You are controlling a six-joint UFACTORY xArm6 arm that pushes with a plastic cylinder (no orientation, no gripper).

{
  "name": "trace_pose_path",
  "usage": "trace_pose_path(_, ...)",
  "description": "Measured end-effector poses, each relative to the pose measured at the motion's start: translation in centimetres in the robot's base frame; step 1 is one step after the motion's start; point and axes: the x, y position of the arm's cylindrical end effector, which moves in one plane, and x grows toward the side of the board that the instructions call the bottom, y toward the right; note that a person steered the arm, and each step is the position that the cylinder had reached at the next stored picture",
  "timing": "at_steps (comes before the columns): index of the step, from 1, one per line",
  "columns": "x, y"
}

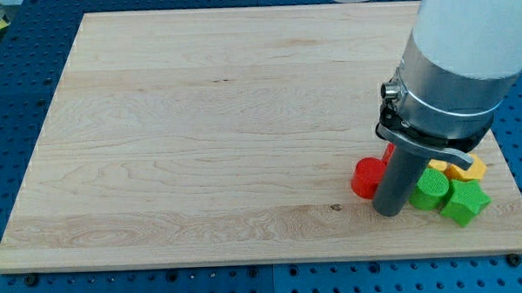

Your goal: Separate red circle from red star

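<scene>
The red circle lies near the board's lower right. My tip touches the board just right of and below it, right against its edge. A sliver of red, the red star, peeks out behind the rod, above and to the right of the circle; most of it is hidden by the rod and arm. Circle and star look close together.
A green circle and a green star sit right of the rod, with a yellow block above them, partly under the arm. The wooden board ends close to the view's right of them.
</scene>
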Motion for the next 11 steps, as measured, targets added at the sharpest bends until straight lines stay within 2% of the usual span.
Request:
trace_pose_path(2,-1.7,-2.3)
trace_pose_path(4,-2.1,0.4)
trace_pose_path(5,-4.1,0.4)
trace_pose_path(7,-4.4,-0.3)
trace_pose_path(8,-5.9,-1.5)
trace_pose_path(9,-6.0,-1.5)
trace_pose_path(11,-2.1,-0.9)
